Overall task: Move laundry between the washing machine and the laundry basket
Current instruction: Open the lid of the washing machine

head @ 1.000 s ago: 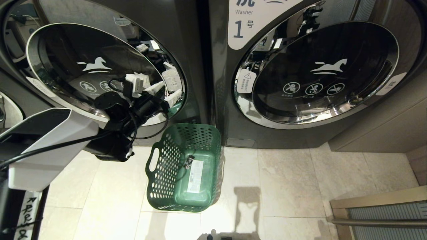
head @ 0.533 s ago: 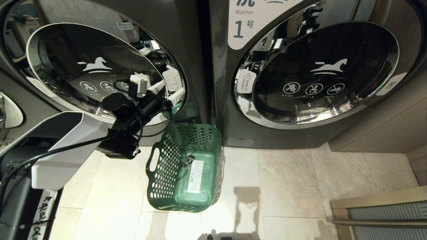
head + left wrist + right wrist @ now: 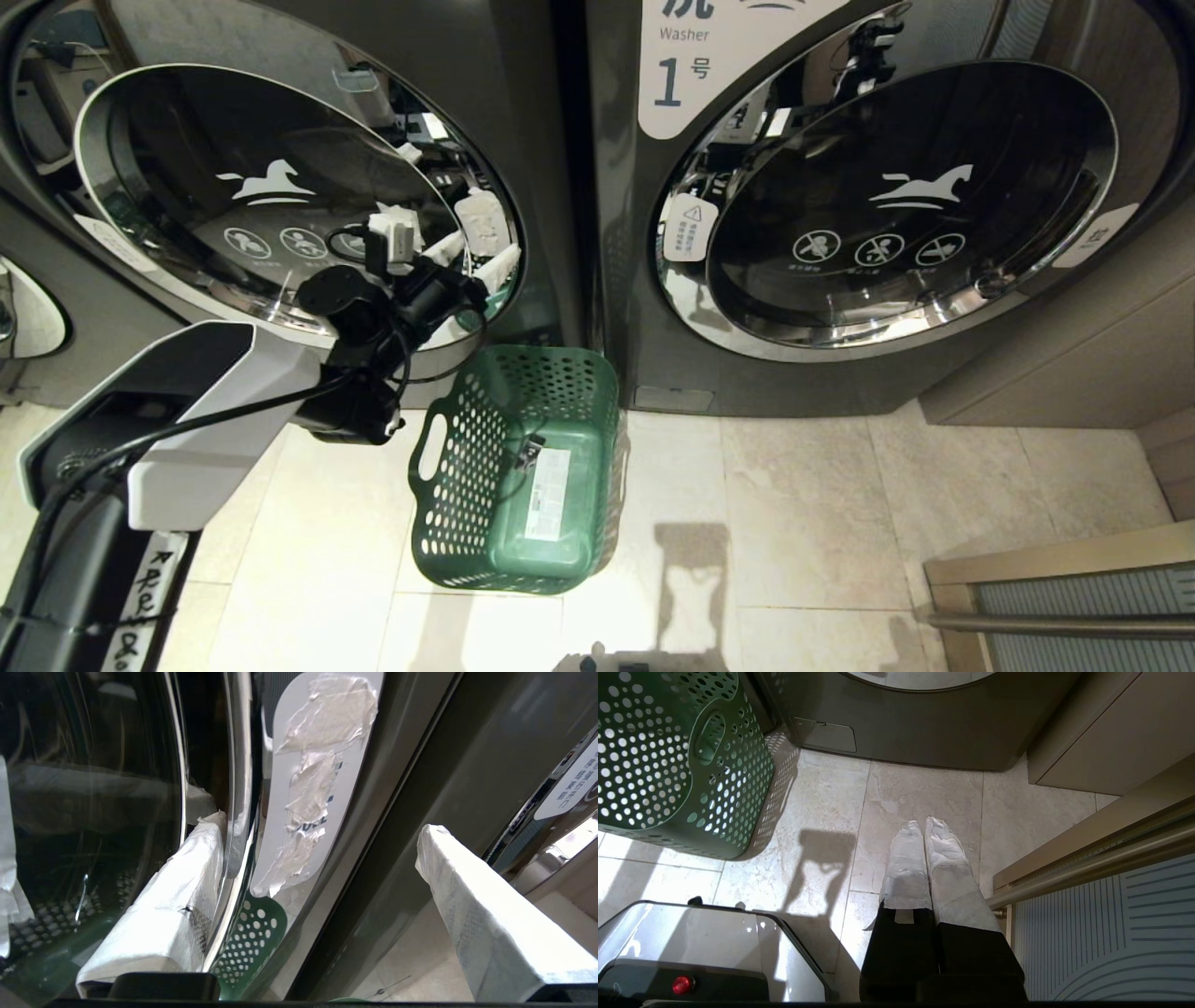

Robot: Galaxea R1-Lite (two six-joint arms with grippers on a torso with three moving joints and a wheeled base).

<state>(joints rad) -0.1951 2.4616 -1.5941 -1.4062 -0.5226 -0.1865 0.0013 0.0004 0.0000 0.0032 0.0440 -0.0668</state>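
Left gripper [image 3: 322,858] spread wide at door [image 3: 280,196] rim; taped fingers [image 3: 177,905] might slip off the chrome.

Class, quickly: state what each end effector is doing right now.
Left end effector: open, holding nothing, at the washing machine door's edge.
Right end effector: shut, holding nothing, parked above the floor.
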